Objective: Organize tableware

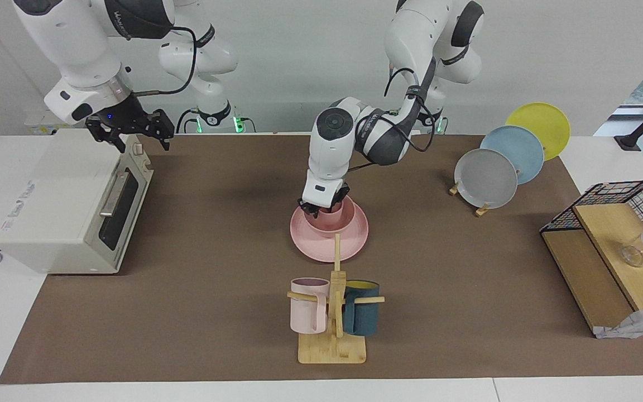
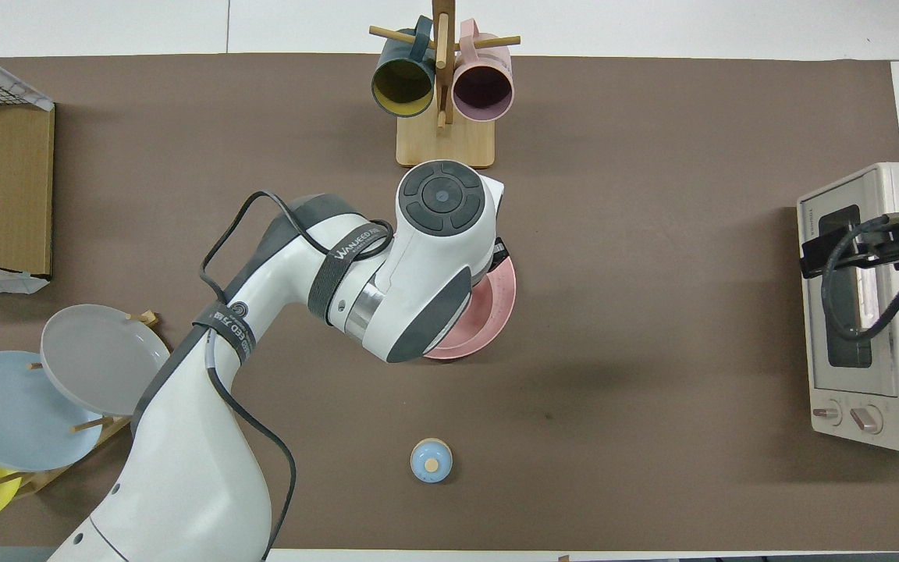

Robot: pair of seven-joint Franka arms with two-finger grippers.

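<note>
The pink plate (image 1: 327,248) lies at the middle of the table, and part of its rim shows in the overhead view (image 2: 492,312). The pink bowl (image 1: 332,224) sits on it. The small pink cup (image 1: 336,206) stands upright inside the bowl. My left gripper (image 1: 321,207) points down at the cup's rim, on the side toward the right arm's end. In the overhead view the left arm's wrist hides the gripper, bowl and cup. My right gripper (image 1: 140,137) hangs open and empty over the toaster oven (image 1: 65,206), where that arm waits.
A wooden mug tree (image 1: 332,340) with a pale pink mug (image 1: 309,304) and a dark teal mug (image 1: 361,315) stands farther from the robots than the plate. Grey (image 1: 486,178), blue and yellow plates lean in a rack. A wire-and-wood shelf (image 1: 606,251) stands at the left arm's end. A small blue knob (image 2: 431,460) lies nearer to the robots.
</note>
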